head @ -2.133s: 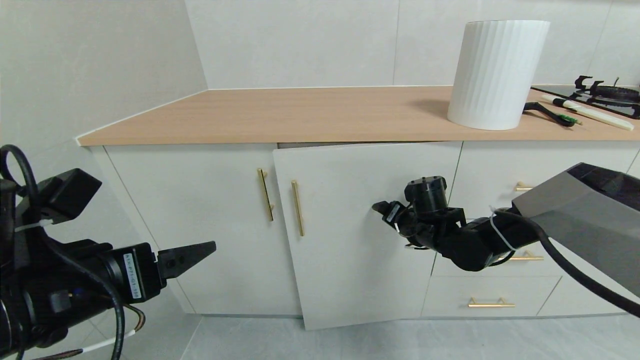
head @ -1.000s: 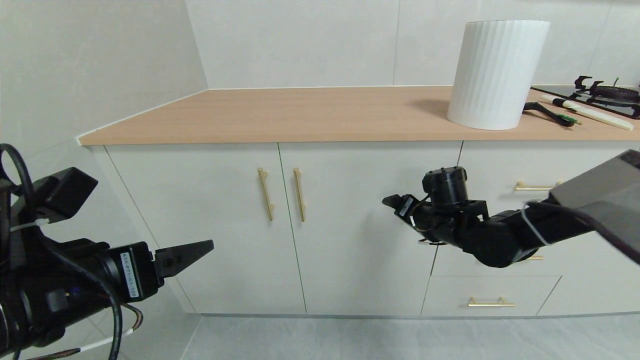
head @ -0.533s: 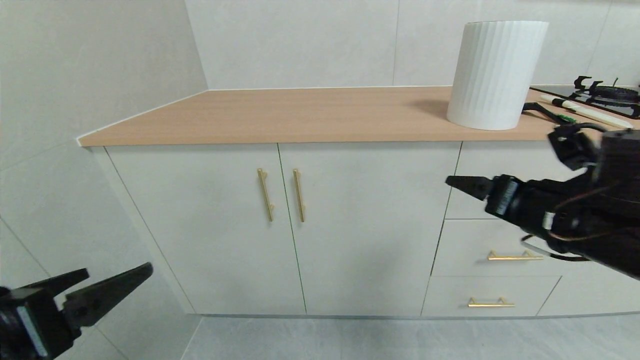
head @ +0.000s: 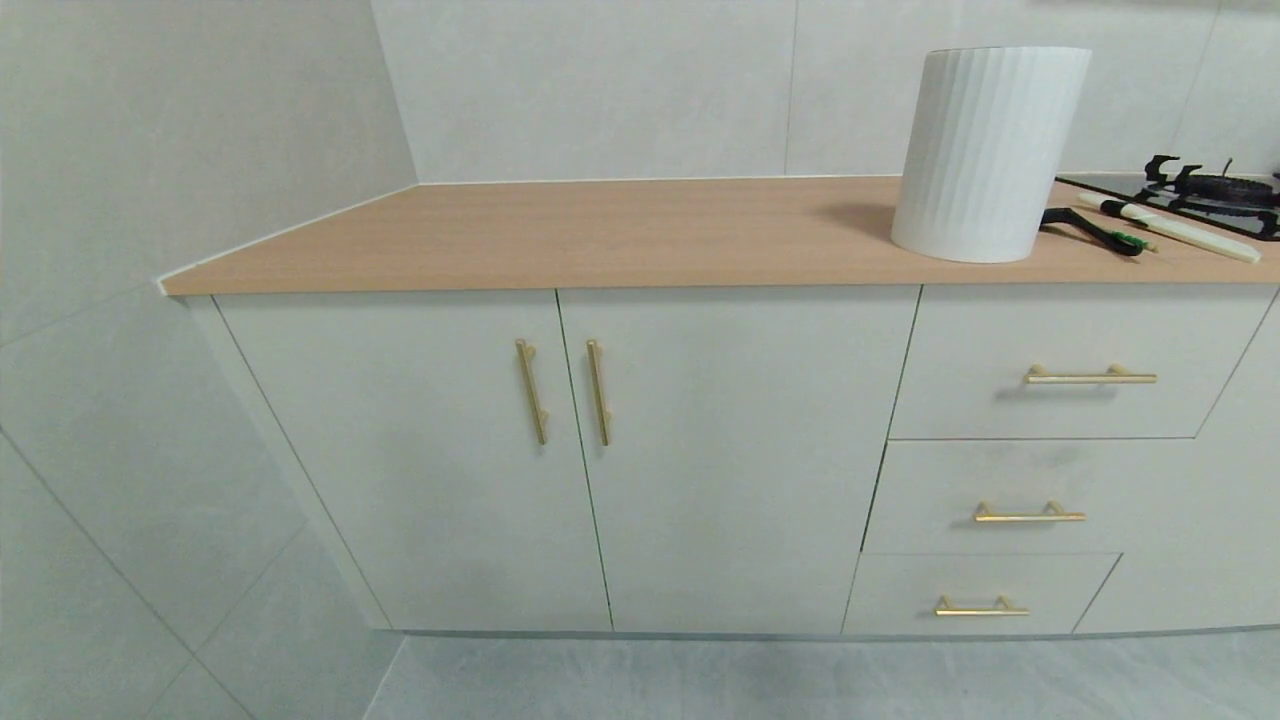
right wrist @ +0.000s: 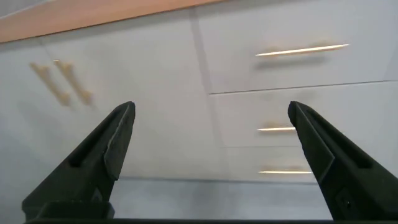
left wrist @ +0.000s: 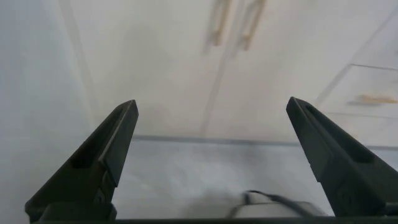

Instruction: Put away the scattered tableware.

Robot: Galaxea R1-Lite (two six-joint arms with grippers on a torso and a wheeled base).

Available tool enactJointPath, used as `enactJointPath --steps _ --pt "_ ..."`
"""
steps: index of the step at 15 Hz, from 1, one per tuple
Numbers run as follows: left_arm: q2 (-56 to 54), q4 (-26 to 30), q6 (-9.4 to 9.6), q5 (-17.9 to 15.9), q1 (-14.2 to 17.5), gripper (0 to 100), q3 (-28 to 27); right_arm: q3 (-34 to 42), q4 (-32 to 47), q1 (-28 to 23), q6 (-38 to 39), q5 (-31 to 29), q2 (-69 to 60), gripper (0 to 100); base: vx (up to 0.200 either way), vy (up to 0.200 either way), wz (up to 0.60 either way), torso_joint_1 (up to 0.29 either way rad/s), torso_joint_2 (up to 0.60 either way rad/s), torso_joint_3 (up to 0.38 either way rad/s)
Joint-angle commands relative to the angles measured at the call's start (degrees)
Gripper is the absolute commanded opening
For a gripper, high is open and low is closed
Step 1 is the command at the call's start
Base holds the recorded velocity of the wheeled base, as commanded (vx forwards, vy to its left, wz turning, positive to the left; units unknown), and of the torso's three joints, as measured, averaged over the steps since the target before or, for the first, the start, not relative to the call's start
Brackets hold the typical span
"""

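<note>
Clearly, utensils [head: 1100, 228] lie on counter [head: 600, 230], above left claw [left wrist: 211, 104], right claw [right wrist: 211, 106].

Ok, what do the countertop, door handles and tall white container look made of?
Countertop: wood or wood-look laminate, matte, grain lines show. Door handles: likely metal, brushed gold sheen. Container: ceramic or plastic, matte white, ribbed.

Black-handled utensil [head: 1095, 229], just right of the white ribbed container [head: 990, 150]: one end is hidden behind the container, and its kind is too small to tell. Pale long utensil [head: 1190, 233], farther right of the container: kind not legible, and the black hob grate [head: 1215, 186] beyond it is cut off by the head view's edge. Cabinet door handles [left wrist: 219, 22], below and left of the container: blurred and cropped in the left wrist view, and whatever lies behind the shut doors [head: 420, 460] is hidden.
</note>
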Motion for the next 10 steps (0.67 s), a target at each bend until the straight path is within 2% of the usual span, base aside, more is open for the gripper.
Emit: enactJointPath --steps 1,2,3,4,5,6,7,8,10 --pt "-9.3 3.2 2.57 2.8 4.5 100 1.0 2.6 14.3 -8.5 -5.4 -0.7 -24.1 100 0.0 0.0 0.0 0.0 0.0 0.0" --pt "-9.3 3.1 2.57 3.9 4.5 100 1.0 2.7 14.6 -9.0 -5.8 -1.2 -24.3 100 0.0 0.0 0.0 0.0 0.0 0.0" --pt "-9.3 3.1 2.92 5.7 5.0 100 1.0 3.5 14.4 -11.9 -5.9 -6.6 -24.0 100 0.0 0.0 0.0 0.0 0.0 0.0" --pt "-9.4 3.1 3.1 5.8 7.7 100 1.3 5.6 14.3 -15.9 -6.3 -9.6 -26.1 100 0.0 0.0 0.0 0.0 0.0 0.0" --pt "-10.8 3.2 3.63 5.4 10.9 100 1.6 7.2 14.5 -18.2 -7.8 -7.7 -29.1 100 0.0 0.0 0.0 0.0 0.0 0.0" --pt "-11.7 3.2 4.16 4.9 11.9 100 1.8 7.8 14.4 -18.1 -8.1 -7.5 -29.2 100 0.0 0.0 0.0 0.0 0.0 0.0" --pt "-13.8 3.0 6.0 3.2 13.4 100 3.9 8.6 14.1 -18.1 -8.1 -9.1 -29.0 100 0.0 0.0 0.0 0.0 0.0 0.0" --pt "-14.7 2.6 6.79 2.6 13.2 100 6.5 9.8 14.2 -18.0 -8.6 -8.9 -29.5 100 0.0 0.0 0.0 0.0 0.0 0.0" --pt "-14.8 -1.2 7.76 0.1 13.1 100 11.8 15.1 13.0 -17.9 -10.7 -3.9 -29.7 100 0.0 0.0 0.0 0.0 0.0 0.0"
